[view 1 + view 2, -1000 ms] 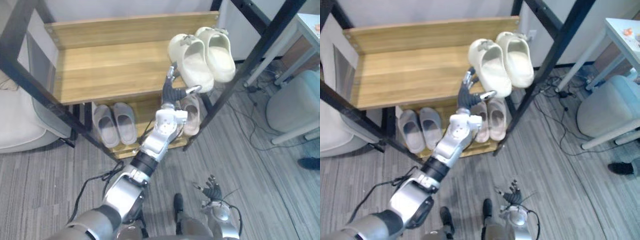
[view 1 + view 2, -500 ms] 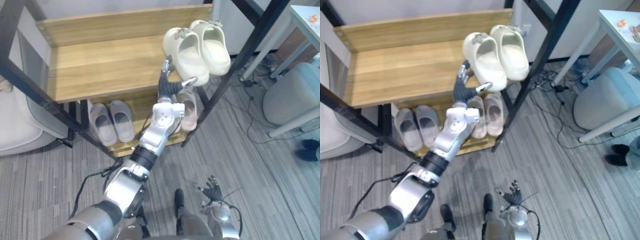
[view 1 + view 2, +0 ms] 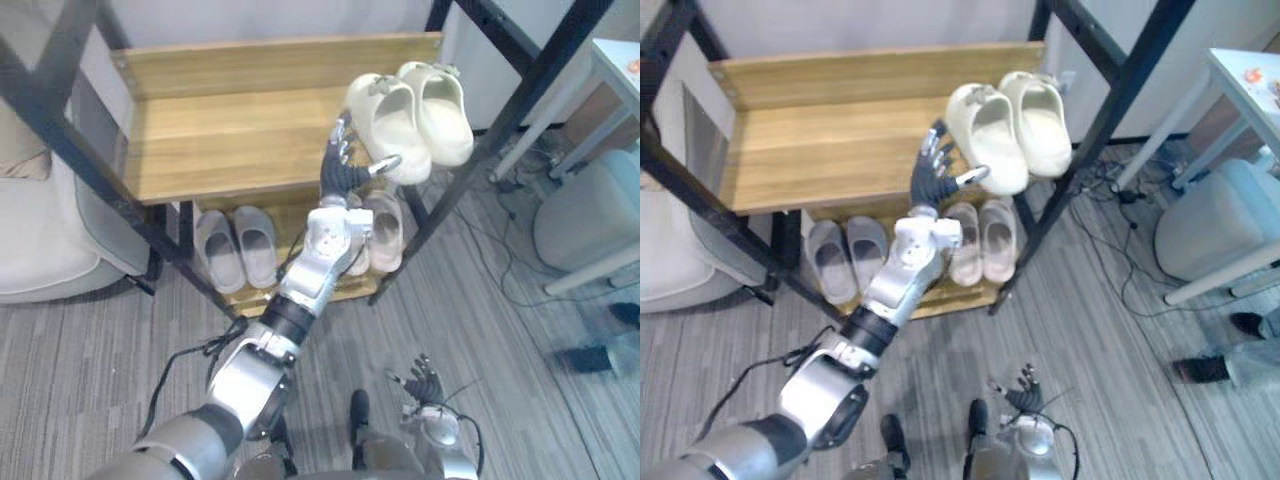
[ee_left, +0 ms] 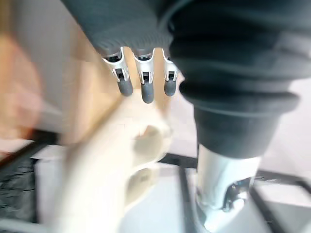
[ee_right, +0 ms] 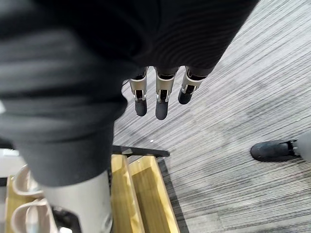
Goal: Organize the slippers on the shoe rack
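Right robot hand point(image 3: 425, 381): hangs low over the floor, fingers relaxed, holding nothing. Idle.

Lower shelf of the shoe rack point(image 3: 231, 131): a grey pair point(image 3: 236, 246) on the left and a beige pair point(image 3: 386, 226) on the right, each side by side. Both look tidy enough to me.

Left robot hand point(image 3: 344, 166): raised at the front edge of the upper shelf, fingers straight and spread wide, thumb stuck out toward the cream slippers point(image 3: 384, 119). It holds nothing. I cannot tell whether the thumb tip touches the nearer slipper or stops just beside it.

Cream slippers: upper shelf, right end, side by side, with the nearer one's end at the shelf's front edge.

Risks, as I judge them:
- With the hand this open, I have no grip. A sideways brush from my thumb could swing the nearer slipper off the front edge onto the beige pair or the floor.
- A push to the right would shove its mate against the black post point(image 3: 520, 101), or off the shelf end.
- My spread fingers could snag a heel strap and drag the pair apart.
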